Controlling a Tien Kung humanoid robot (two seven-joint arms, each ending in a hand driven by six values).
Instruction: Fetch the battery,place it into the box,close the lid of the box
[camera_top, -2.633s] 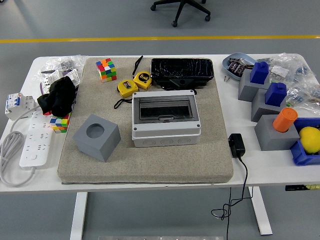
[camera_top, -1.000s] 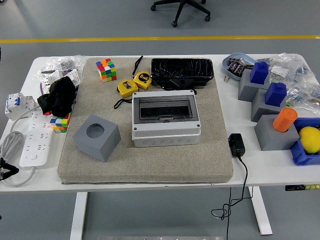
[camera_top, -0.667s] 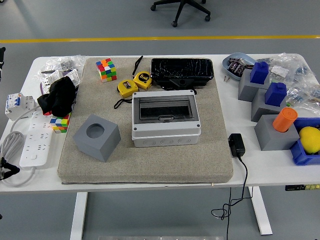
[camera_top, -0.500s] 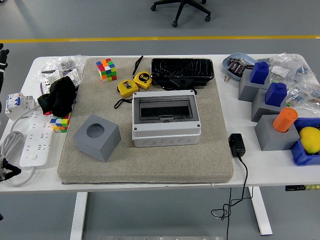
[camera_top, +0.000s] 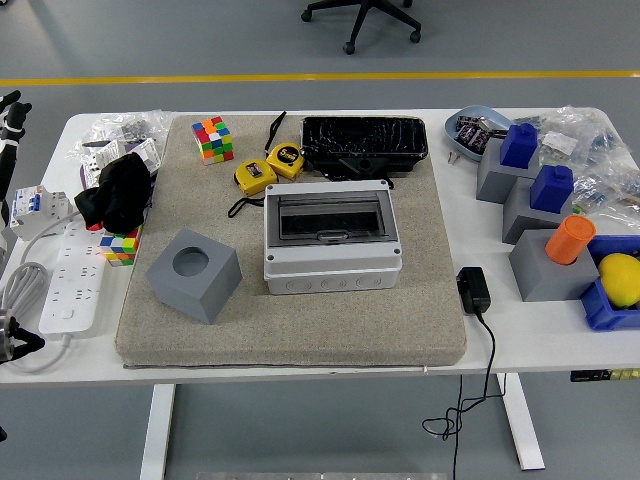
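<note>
Head view: the robot's left arm (camera_top: 8, 135) now shows as a thin strip at the left edge of the picture, beside the table's (camera_top: 300, 358) left end. 2.6 s ago no arm was in view. A second dark part (camera_top: 10, 340) has also come in lower on that edge, near the power strip (camera_top: 72, 278). Its hand is spread and holding nothing. The right arm is out of view. Nothing on the table has shifted. The grey box (camera_top: 331, 236) sits in the middle of the beige mat (camera_top: 290, 320) with its clear lid (camera_top: 329, 217) down flat. Its interior reads dark through the lid, and the contents cannot be made out. A black block (camera_top: 364, 145), possibly the battery, lies just behind the box, apart from it. Judgement: the closed lid fits both a box awaiting the battery and one already loaded and shut, so the arm's arrival alone does not settle the stage.
</note>
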